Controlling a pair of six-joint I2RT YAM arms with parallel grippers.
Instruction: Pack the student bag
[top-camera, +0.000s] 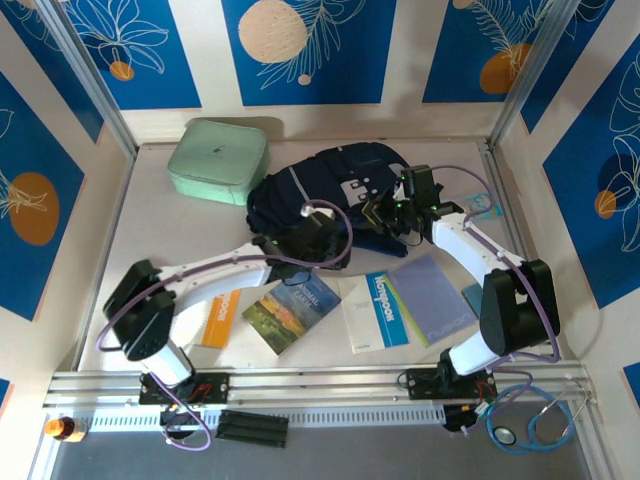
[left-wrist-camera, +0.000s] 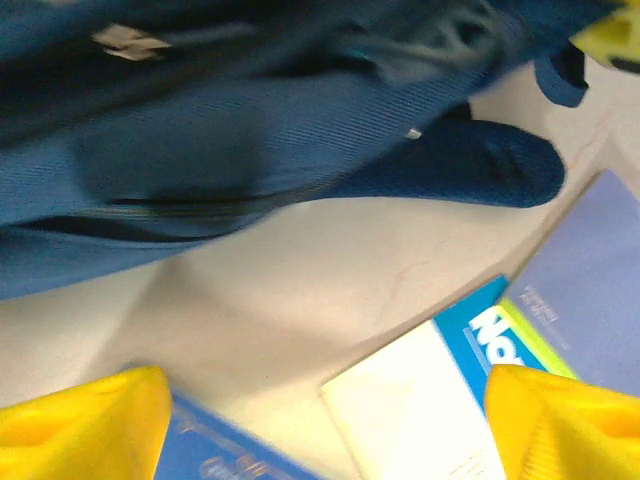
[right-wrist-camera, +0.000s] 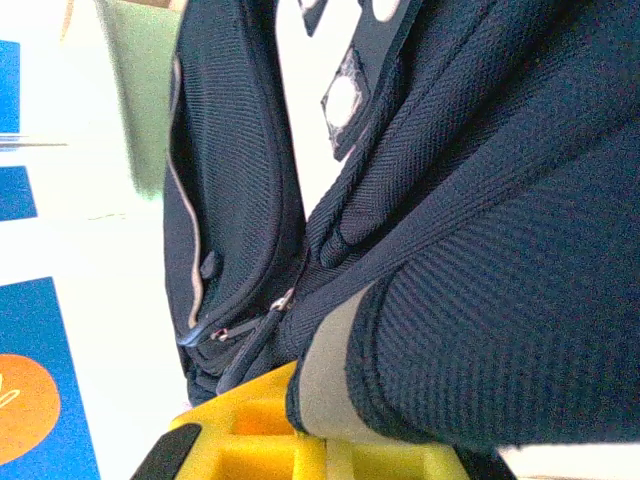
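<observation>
The student bag (top-camera: 320, 185), navy with a grey stripe, lies at the back middle of the table. My right gripper (top-camera: 388, 212) sits at its right edge. In the right wrist view this gripper (right-wrist-camera: 330, 440) is shut on a fold of the bag's fabric (right-wrist-camera: 480, 250) by the grey stripe. My left gripper (top-camera: 310, 238) hovers at the bag's near edge. In the left wrist view its yellow fingers (left-wrist-camera: 90, 420) stand wide apart, the gripper (left-wrist-camera: 325, 400) open over bare table and books, with the bag (left-wrist-camera: 200, 130) just ahead.
A mint-green case (top-camera: 218, 160) lies left of the bag. Near the front lie an orange book (top-camera: 220, 318), a landscape-cover book (top-camera: 292, 308), a white and blue book (top-camera: 375, 310) and a purple notebook (top-camera: 435, 298). A blue coiled cord (top-camera: 530, 420) lies beyond the front rail.
</observation>
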